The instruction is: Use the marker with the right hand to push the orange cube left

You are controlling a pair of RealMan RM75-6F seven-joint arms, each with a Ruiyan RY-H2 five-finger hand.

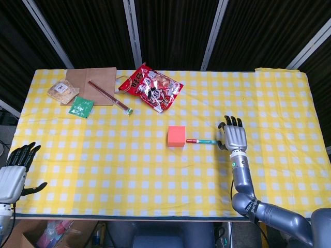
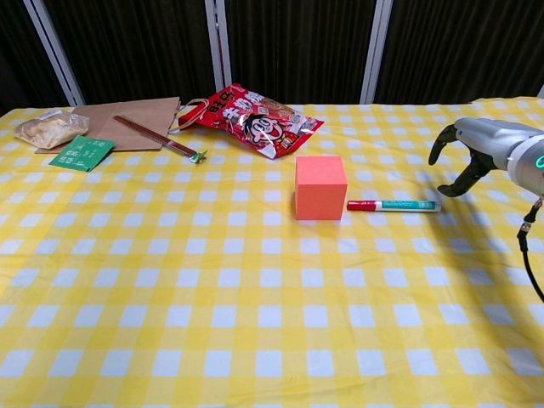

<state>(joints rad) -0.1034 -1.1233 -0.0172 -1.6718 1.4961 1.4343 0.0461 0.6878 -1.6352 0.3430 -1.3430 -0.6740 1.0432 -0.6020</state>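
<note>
Near the middle of the yellow-and-white checked tablecloth (image 1: 155, 170), the orange cube (image 1: 177, 136) is sitting flat, and the green-barrelled marker with a red cap (image 1: 202, 141) is lying just to its right, its red end pointing at the cube's right face. From the head view the cap tip seems to be touching or nearly touching the cube; the chest view is showing a thin gap between the cube (image 2: 320, 187) and the marker (image 2: 393, 205), so I cannot tell for certain.

The right hand (image 1: 234, 136) is hovering at the marker's far end with its fingers spread and curved, holding nothing. In the chest view this hand (image 2: 466, 153) is appearing at the right edge, its arm cut off by the frame; whether a fingertip is touching the marker's tail is hard to make out. The left hand (image 1: 14, 168) is hanging at the table's lower left corner, fingers apart and empty, partly cropped by the picture edge and showing in the head view only.

Along the far side, a red printed snack bag (image 1: 151, 87) is lying crumpled, beside a flat brown paper bag (image 1: 92, 82) with a pair of dark red chopsticks (image 1: 108, 95) resting across it. A small green sachet (image 1: 81, 107) and a clear packet of pale snacks (image 1: 62, 89) are lying at the left; their print is too small to read.
</note>
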